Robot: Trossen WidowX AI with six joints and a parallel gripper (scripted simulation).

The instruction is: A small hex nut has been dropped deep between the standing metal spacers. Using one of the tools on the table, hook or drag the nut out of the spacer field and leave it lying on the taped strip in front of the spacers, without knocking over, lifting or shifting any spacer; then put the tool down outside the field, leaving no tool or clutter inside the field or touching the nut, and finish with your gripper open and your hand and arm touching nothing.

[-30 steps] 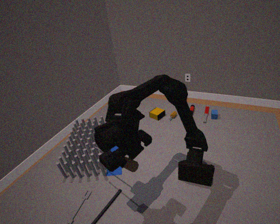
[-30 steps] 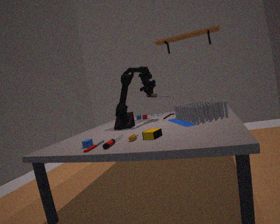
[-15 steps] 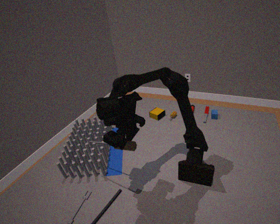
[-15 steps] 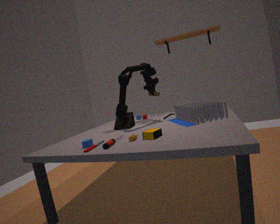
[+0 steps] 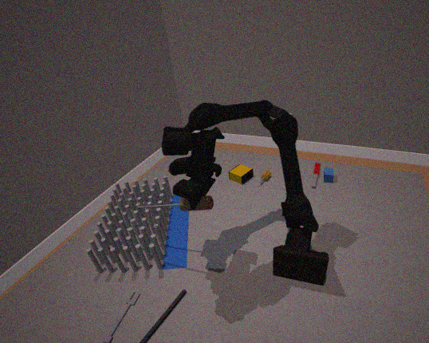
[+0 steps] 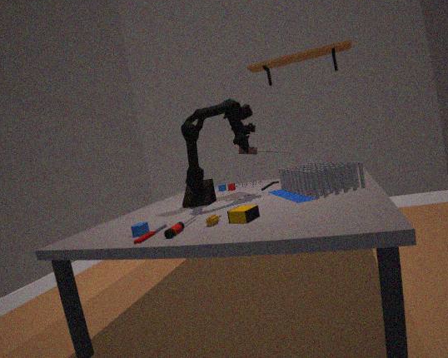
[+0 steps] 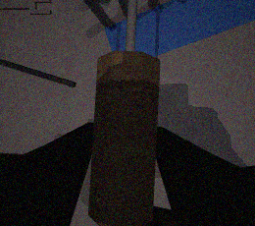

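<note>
My gripper (image 5: 194, 204) (image 6: 246, 151) (image 7: 125, 131) is shut on the brown handle (image 5: 207, 203) (image 6: 253, 150) (image 7: 127, 100) of a tool, in the air. Its thin metal shaft (image 5: 157, 206) (image 6: 272, 151) (image 7: 131, 25) points level towards the spacers, its far part above the field in the top view. The tool's tip is too small to make out. The grey metal spacers (image 5: 94, 260) (image 6: 343, 176) (image 7: 100, 14) stand upright in rows. The blue taped strip (image 5: 179, 231) (image 6: 291, 196) (image 7: 208, 25) lies along their front. I cannot see the nut in any view.
A dark bar (image 5: 165, 315) (image 6: 270, 185) (image 7: 31, 71) and a thin pronged tool (image 5: 120, 320) lie beside the field. A yellow block (image 5: 241, 173) (image 6: 243, 215), a small yellow tool (image 5: 266, 175) (image 6: 212, 221), red-handled tools and a blue cube (image 5: 328, 175) (image 6: 140, 229) lie farther off.
</note>
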